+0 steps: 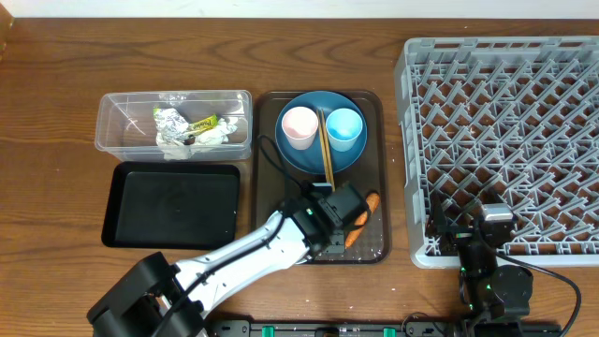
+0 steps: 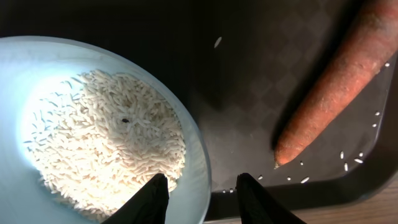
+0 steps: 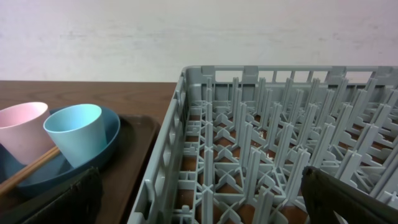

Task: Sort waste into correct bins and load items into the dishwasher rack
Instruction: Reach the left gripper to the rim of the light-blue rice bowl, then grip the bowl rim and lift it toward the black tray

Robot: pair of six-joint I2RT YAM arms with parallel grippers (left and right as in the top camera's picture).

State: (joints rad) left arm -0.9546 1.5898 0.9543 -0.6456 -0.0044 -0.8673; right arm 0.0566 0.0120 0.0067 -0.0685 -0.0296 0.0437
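My left tool straddles the rim of the pale-blue bowl, its fingers apart and not pinching. The bowl, full of rice, sits by the brown tray's near edge, with the carrot beside it toward the near right corner. My right tool gapes wide over the dishwasher rack's near edge.

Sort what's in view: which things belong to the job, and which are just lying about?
Job: orange carrot; pale bowl of rice grains; crumpled silver foil; round blue plate; pink cup; light blue cup; wooden chopsticks; clear plastic tub; shallow black tub; grey pegged rack.
Idle: brown serving tray; wooden table.
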